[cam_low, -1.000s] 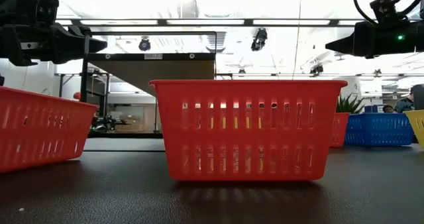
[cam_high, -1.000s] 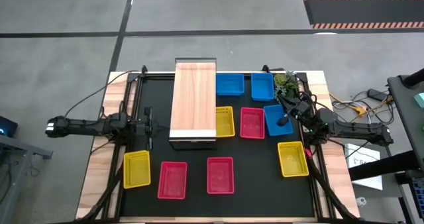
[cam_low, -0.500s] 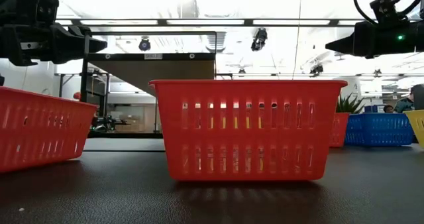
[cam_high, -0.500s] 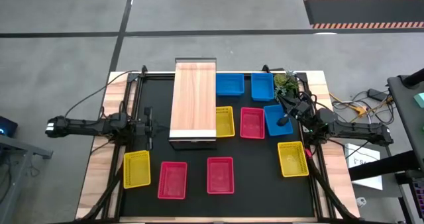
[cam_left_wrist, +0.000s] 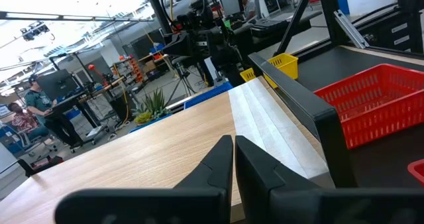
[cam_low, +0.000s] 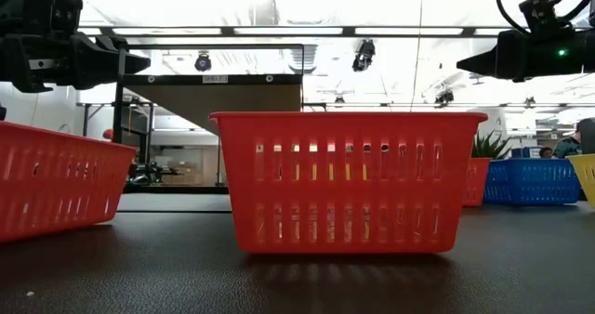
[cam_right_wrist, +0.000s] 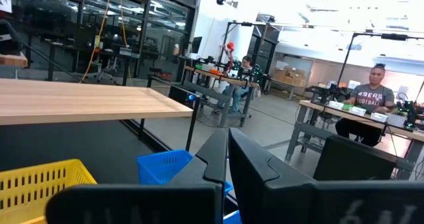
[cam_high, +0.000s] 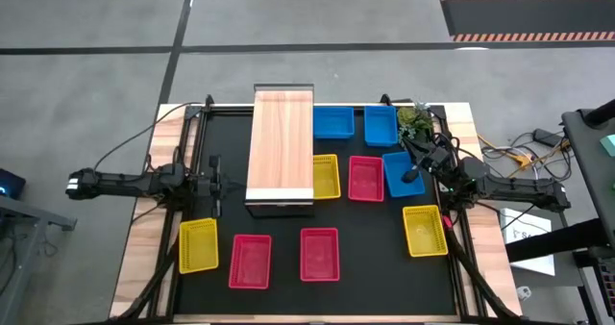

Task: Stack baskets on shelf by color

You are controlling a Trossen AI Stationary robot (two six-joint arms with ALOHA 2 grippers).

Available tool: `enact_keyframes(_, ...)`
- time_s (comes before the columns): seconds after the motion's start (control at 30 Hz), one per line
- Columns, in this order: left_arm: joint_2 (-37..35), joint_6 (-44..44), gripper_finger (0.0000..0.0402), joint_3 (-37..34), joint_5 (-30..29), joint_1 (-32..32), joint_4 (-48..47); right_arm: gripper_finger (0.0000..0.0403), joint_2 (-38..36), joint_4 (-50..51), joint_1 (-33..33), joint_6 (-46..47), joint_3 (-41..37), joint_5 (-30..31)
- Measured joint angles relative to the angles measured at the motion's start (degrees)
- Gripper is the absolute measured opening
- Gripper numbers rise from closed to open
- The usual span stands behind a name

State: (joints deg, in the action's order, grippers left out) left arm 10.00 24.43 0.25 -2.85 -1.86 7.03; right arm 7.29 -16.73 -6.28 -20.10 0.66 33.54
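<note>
The shelf [cam_high: 282, 150] with its light wood top stands left of the table's middle. Three blue baskets [cam_high: 333, 122] [cam_high: 381, 125] [cam_high: 402, 173] rest on their bottoms at the far right. Three yellow ones [cam_high: 326, 176] [cam_high: 198, 245] [cam_high: 424, 230] and three red ones [cam_high: 365, 178] [cam_high: 251, 261] [cam_high: 319, 253] are spread over the black tabletop. My left gripper [cam_high: 217, 183] [cam_left_wrist: 233, 141] is shut, level, just left of the shelf. My right gripper [cam_high: 409, 176] [cam_right_wrist: 226, 134] is shut and hovers above the nearest blue basket. Neither holds anything.
A small green plant [cam_high: 415, 121] stands at the table's far right corner. Wooden borders [cam_high: 139, 238] run along the table's left and right sides. Bare tabletop lies between the near baskets and the shelf. People sit at desks [cam_right_wrist: 371, 95] in the room beyond.
</note>
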Motion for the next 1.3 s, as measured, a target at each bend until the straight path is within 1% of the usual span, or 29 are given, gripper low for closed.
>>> enact_keyframes(0.4,0.0,0.0,0.0001,0.0,-0.04,0.01,0.72,0.0009,-0.02,0.02,0.0,-0.02,0.0,0.0)
enact_keyframes(1.03,-0.01,-0.15,0.0001,-0.01,-0.42,-0.03,16.32,0.0009,-0.02,-0.02,0.0,-0.06,0.0,0.02)
enact_keyframes(1.3,0.0,-0.24,0.0001,-0.02,-0.42,-0.05,18.36,0.0009,0.0,-0.02,0.0,-7.91,-0.02,0.02)
